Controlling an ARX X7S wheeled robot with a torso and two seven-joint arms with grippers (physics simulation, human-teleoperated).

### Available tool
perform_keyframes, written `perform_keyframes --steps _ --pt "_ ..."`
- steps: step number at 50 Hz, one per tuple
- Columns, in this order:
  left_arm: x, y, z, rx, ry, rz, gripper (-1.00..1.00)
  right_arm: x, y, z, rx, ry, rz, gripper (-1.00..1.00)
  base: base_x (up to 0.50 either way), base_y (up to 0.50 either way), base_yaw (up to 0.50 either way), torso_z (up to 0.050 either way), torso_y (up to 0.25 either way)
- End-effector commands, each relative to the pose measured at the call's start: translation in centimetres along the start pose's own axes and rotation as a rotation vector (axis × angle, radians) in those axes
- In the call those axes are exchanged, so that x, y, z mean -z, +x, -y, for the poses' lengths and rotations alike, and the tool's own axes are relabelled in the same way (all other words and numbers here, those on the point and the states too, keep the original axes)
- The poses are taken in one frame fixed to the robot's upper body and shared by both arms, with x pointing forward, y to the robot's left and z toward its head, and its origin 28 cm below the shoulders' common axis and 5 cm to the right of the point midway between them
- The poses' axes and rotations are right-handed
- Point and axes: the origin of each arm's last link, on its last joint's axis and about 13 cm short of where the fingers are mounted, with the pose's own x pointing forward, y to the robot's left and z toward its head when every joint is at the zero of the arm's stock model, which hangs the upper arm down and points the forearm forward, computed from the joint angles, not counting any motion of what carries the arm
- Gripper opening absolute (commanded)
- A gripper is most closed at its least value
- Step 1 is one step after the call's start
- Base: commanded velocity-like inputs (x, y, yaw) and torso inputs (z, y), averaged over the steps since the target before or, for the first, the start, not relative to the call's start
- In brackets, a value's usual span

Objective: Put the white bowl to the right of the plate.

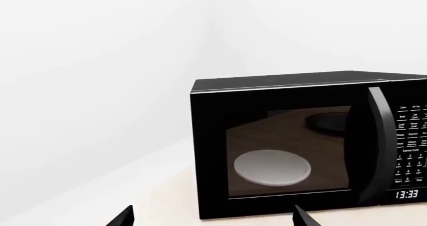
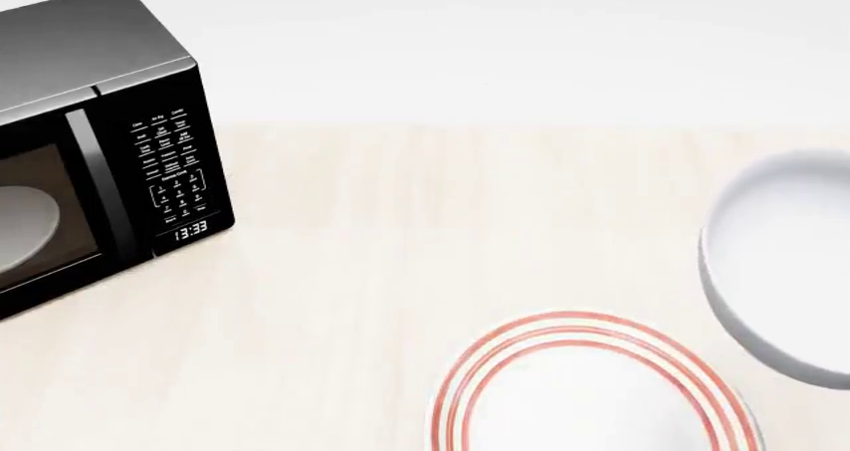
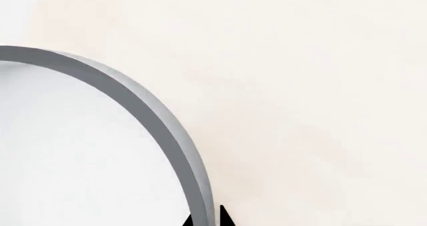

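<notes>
In the left wrist view, the left gripper (image 1: 210, 218) shows only two dark fingertips spread wide apart with nothing between them, facing a black microwave (image 1: 307, 146). In the head view, the white bowl (image 2: 783, 262) is at the right edge, up and right of the plate (image 2: 584, 391) at the bottom edge, held above the table (image 2: 398, 232). In the right wrist view, the right gripper (image 3: 208, 220) has its dark tips on either side of the bowl's rim at the bottom edge, apparently pinching it.

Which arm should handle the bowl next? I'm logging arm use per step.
Right. The right gripper has its fingertips either side of the white bowl rim, and the bowl is right of the plate. The left gripper faces the microwave, open and empty.
</notes>
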Motion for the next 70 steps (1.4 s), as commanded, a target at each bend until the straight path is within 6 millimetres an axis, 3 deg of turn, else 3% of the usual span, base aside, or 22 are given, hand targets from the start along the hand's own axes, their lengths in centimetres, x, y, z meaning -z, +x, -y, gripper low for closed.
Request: perform_keyframes --steps 1,39,59,70 --pt "0.0 -0.1 0.0 0.001 0.002 0.001 1.0 -0.6 -1.0 0.7 -0.035 0.052 0.026 -1.0 0.0 0.0 0.0 0.0 0.0" --pt "0.0 0.0 0.1 0.003 0.008 0.0 1.0 -1.4 -1.2 4.8 0.033 0.14 0.063 -1.0 0.0 0.0 0.0 0.0 0.001" --pt "0.1 -0.1 0.3 0.006 0.012 0.002 1.0 -2.5 0.8 7.2 0.05 0.201 0.037 -1.0 0.0 0.0 0.0 0.0 0.001" --pt "0.1 -0.1 0.3 0.007 0.015 0.003 1.0 -2.1 1.8 8.9 0.068 0.233 0.024 -1.0 0.0 0.0 0.0 0.0 0.0"
